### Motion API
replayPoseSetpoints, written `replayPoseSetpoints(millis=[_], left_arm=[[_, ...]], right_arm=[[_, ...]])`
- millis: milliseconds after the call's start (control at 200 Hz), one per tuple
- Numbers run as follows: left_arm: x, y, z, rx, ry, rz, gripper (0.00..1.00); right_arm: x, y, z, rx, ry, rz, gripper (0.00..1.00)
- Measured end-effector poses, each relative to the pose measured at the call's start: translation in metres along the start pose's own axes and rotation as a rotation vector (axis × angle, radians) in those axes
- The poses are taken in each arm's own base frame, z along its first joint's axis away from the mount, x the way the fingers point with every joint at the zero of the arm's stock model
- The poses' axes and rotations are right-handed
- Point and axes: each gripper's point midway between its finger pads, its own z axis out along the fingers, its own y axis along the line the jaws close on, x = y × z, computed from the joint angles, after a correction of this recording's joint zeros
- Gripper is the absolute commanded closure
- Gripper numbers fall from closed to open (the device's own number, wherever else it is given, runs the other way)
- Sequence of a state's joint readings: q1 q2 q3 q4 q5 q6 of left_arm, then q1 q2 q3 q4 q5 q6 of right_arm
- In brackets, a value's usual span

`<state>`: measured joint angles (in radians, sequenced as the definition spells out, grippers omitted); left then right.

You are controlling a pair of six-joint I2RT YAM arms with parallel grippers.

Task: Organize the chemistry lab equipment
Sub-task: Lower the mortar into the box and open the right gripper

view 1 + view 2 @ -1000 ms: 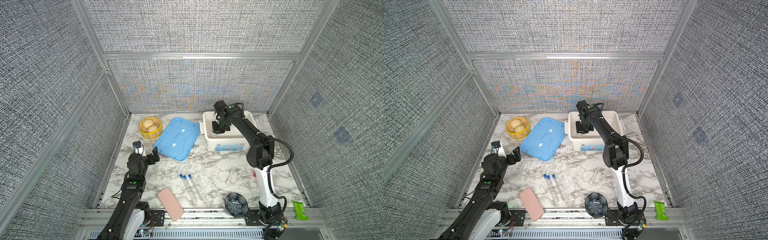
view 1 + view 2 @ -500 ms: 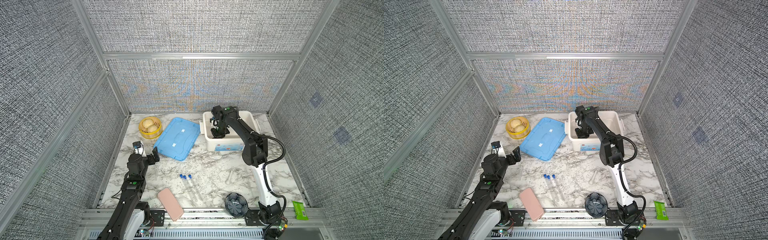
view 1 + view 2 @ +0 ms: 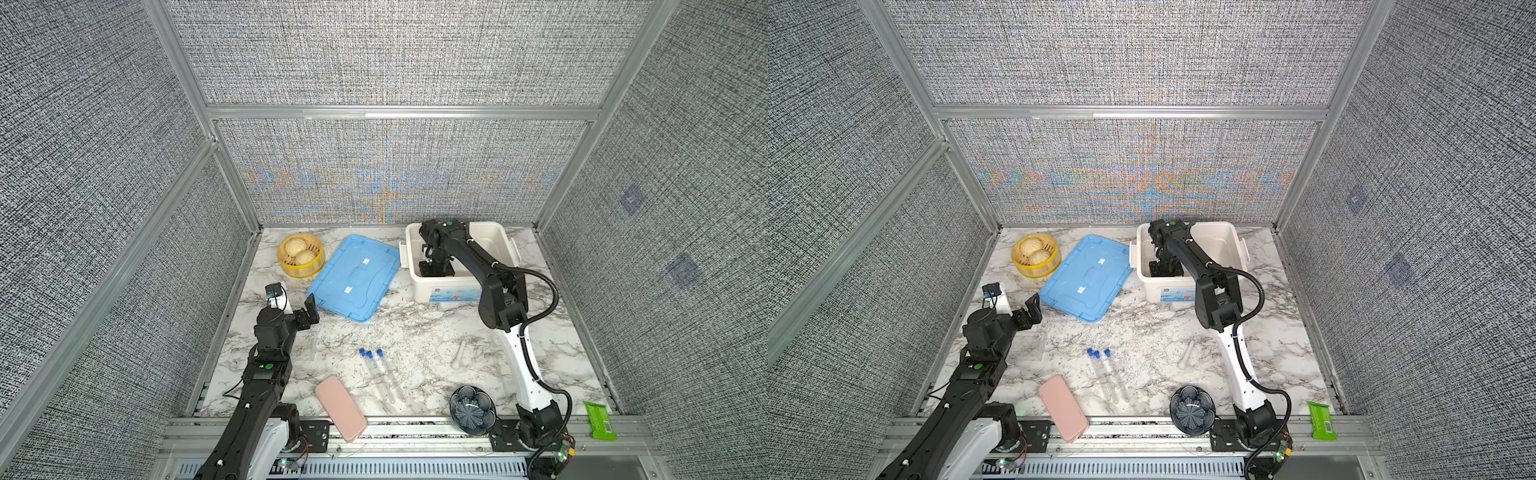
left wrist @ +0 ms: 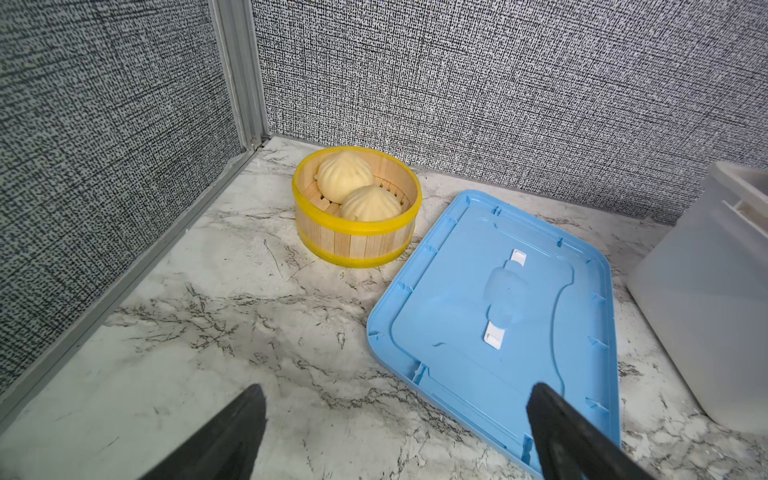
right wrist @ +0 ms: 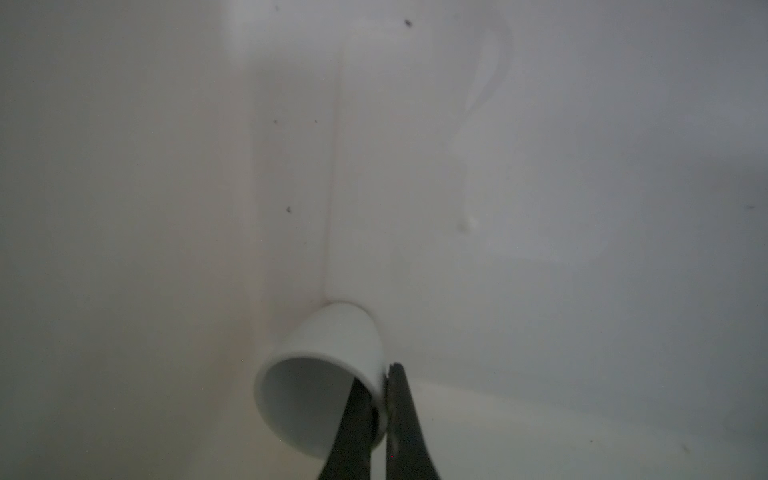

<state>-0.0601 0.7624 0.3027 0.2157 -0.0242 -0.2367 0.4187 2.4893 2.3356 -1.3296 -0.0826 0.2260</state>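
Three clear tubes with blue caps (image 3: 380,372) (image 3: 1108,374) lie side by side on the marble near the front. A white pestle (image 3: 458,355) (image 3: 1185,355) lies to their right. The clear rack (image 3: 1030,347) sits faintly visible just in front of my left gripper (image 3: 297,309) (image 3: 1019,307) (image 4: 395,390), which hangs open and empty above the table. My right gripper (image 3: 436,270) (image 3: 1167,269) (image 5: 380,376) is down inside the white bin (image 3: 482,225) (image 3: 1208,224), shut on the rim of the small white mortar bowl (image 5: 320,374), which is tilted on its side.
A blue lid (image 3: 355,276) (image 4: 498,299) lies left of the bin, and a yellow steamer basket with buns (image 3: 301,254) (image 4: 357,208) stands at the back left. A pink case (image 3: 340,408) overhangs the front edge. A dark ribbed dish (image 3: 472,409) and a green packet (image 3: 599,419) lie at the front right.
My right gripper has gone down from above the bin's rim to inside the bin, still shut. The left arm has not moved.
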Motion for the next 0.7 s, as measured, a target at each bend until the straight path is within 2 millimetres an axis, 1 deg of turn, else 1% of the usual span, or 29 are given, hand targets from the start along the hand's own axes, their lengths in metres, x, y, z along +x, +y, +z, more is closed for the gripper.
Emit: replayPoseSetpoints(millis=[70, 185, 235, 380, 450, 585, 700], left_arm=[[0.0, 0.0, 0.0, 0.0, -0.001, 0.0, 0.01], [-0.001, 0.0, -0.001, 0.001, -0.004, 0.0, 0.01], [-0.001, 0.0, -0.001, 0.0, -0.005, 0.0, 0.01], [0.0, 0.0, -0.001, -0.001, -0.003, 0.0, 0.01], [0.001, 0.0, 0.0, -0.002, 0.002, 0.0, 0.01], [0.002, 0.001, 0.001, -0.003, 0.006, 0.0, 0.01], [0.001, 0.001, 0.0, -0.003, 0.003, 0.0, 0.01]], right_arm=[[0.0, 0.0, 0.001, 0.001, 0.003, 0.004, 1.0], [0.002, -0.001, 0.003, 0.004, 0.013, 0.011, 0.94], [0.002, -0.001, 0.003, 0.004, 0.013, 0.012, 0.9], [-0.001, 0.001, -0.002, -0.002, -0.008, 0.016, 0.73], [-0.003, 0.002, -0.014, -0.008, -0.037, 0.016, 0.69], [-0.006, 0.005, -0.049, -0.023, -0.12, 0.01, 0.67], [-0.005, 0.004, -0.069, -0.019, -0.164, 0.009, 0.64]])
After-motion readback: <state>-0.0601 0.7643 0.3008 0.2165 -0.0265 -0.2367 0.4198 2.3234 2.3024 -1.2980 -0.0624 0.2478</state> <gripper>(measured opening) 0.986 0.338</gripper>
